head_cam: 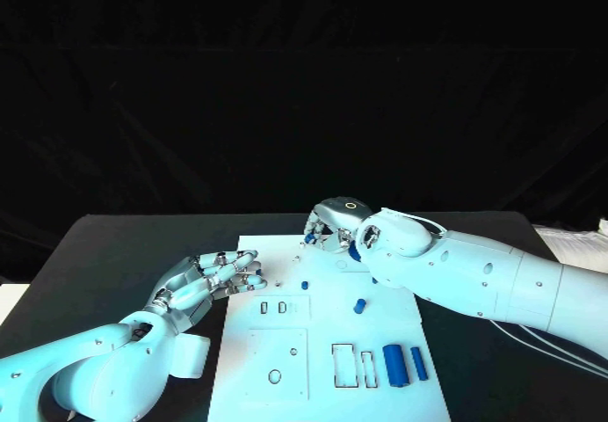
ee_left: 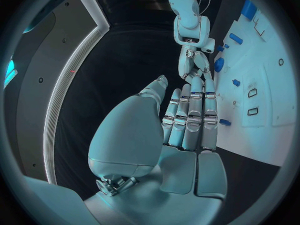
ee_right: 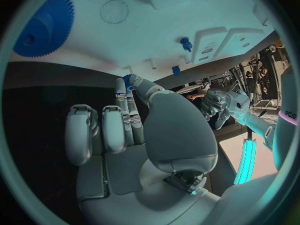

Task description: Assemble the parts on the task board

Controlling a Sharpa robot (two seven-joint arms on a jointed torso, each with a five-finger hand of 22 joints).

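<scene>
Pinching a half-hidden blue part [ee_right: 127, 80] — right hand [head_cam: 335, 230] over task board [head_cam: 317, 387].

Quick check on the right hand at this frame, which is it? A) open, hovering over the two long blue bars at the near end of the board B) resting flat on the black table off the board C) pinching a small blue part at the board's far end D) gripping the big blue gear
C: the right hand sits over the far end of the task board, and its wrist view shows fingertips pinching a small blue part, with the blue gear lying apart.
</scene>
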